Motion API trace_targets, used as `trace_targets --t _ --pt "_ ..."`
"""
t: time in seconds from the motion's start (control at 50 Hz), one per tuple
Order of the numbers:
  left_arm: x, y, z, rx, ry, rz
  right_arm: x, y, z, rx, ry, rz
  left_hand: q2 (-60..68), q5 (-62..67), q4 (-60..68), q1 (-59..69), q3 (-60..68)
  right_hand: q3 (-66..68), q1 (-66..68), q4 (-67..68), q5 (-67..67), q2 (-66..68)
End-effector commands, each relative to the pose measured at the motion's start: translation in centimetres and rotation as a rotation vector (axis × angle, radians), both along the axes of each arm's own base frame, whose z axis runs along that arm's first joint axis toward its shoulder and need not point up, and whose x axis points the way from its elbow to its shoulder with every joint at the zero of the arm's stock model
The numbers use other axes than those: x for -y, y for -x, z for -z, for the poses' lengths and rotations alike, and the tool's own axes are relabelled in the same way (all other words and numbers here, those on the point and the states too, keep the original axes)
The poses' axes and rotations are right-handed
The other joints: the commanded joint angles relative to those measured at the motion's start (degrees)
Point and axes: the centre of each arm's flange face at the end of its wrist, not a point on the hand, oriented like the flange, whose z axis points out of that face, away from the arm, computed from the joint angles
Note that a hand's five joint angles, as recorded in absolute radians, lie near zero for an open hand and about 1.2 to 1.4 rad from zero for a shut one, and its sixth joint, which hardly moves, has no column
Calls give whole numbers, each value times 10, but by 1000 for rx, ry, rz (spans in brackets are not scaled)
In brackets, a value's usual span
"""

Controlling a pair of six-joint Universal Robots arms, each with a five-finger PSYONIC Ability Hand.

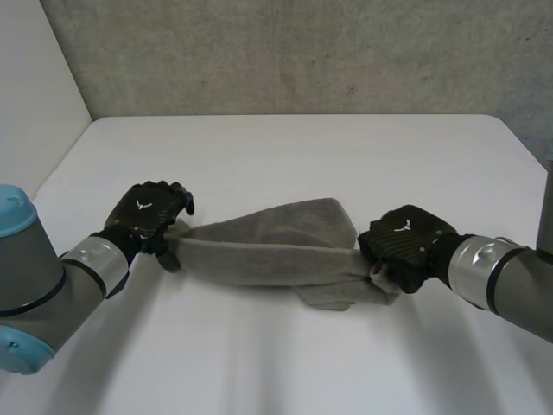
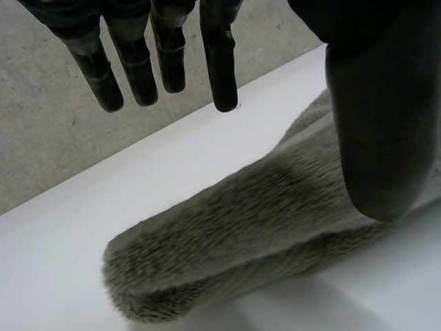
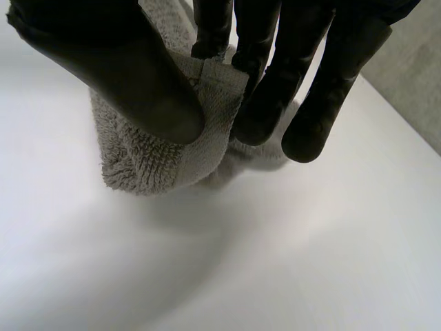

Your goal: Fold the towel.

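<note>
Grey, fluffy terry towel [image 1: 268, 251] at mid-table on the flat white table [image 1: 285, 147]. It is bunched lengthwise into a thick band that runs side to side between the two hands.

Left hand [image 1: 147, 214]: black, at the towel's left end. Grey forearm with a light-blue cap behind it.
- Left wrist view: fingers [image 2: 220, 62] straight and spread, lifted clear of the pile.
- Thumb [image 2: 379, 138] hangs apart from the fingers, in front of the towel [image 2: 241, 227]. Cannot tell whether it touches.
- Nothing is pinched between thumb and fingers, so the hand is relaxed, not gripping.
- The rounded towel end lies on the table [image 2: 55, 262] under the fingertips.

Right hand [image 1: 404, 245]: black, at the towel's right end, knuckles up.
- Right wrist view: the hand [image 3: 303, 76] is clamped on the cloth.
- Thumb [image 3: 124, 76] presses on one face of a flat hemmed edge, with the fingers curled against the other face.
- The towel [image 3: 138, 165] hangs below the thumb in a short bunch just above the table [image 3: 275, 262].

Towel shape, head view:
- Narrow at the left end.
- Widens toward the right, with one lobe bulging to the far side.
- A loose fold sags onto the table near the right hand.

Rough grey concrete wall [image 1: 302, 52] stands behind the table's far edge.
</note>
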Motion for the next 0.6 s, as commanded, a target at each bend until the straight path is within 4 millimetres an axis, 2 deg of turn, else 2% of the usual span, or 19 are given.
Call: trace_targets --t 0.02,0.1,0.14,0.16,0.2,0.22,0.24,0.36,0.38,0.4,0.42,0.44,0.46,0.48,0.6 --pt "7 0 13 42 18 2 7 15 10 -25 -15 40 -15 10 -18 -14 -19 33 51 30 35 49" --pt "7 0 20 86 18 16 14 22 13 -28 -8 69 50 76 47 51 46 33 51 30 35 49" --pt "6 0 26 120 13 24 18 24 13 -23 0 81 146 171 143 147 142 33 51 30 35 49" --pt "6 0 26 120 13 24 21 25 14 -16 6 93 146 172 143 147 142 33 51 30 35 49" --pt "5 1 29 128 7 30 25 26 14 -14 20 103 330 356 327 331 326 33 51 30 35 49" --pt "5 1 29 128 7 30 27 28 15 -16 31 113 331 357 328 332 327 33 51 30 35 49" --pt "4 1 30 127 3 33 27 28 15 -16 31 113 408 433 405 409 404 33 51 30 35 49" --pt "-2 2 32 132 -25 41 30 31 17 -18 30 127 477 503 474 478 473 33 51 30 35 49" --pt "-2 2 32 132 -25 41 29 32 18 -16 20 132 478 503 474 479 473 -196 -178 -199 -194 -181" --pt "-4 3 32 135 -36 46 27 32 20 -13 10 135 531 557 528 532 527 -450 -432 -452 -448 -434" --pt "-6 4 32 137 -44 50 27 32 20 -13 10 135 578 604 575 579 574 -453 -434 -455 -450 -437" --pt "-6 4 32 137 -44 50 26 31 20 -4 -4 144 579 604 575 580 574 -599 -581 -602 -597 -583" --pt "-8 5 32 139 -49 55 26 31 20 -4 -4 144 602 627 599 603 598 -601 -582 -603 -598 -585" --pt "-8 5 32 139 -49 55 26 31 19 14 -17 160 602 628 599 603 598 -666 -647 -668 -663 -650" --pt "-12 6 28 135 -48 61 31 33 9 151 -91 281 607 633 604 608 603 -667 -649 -670 -665 -651"
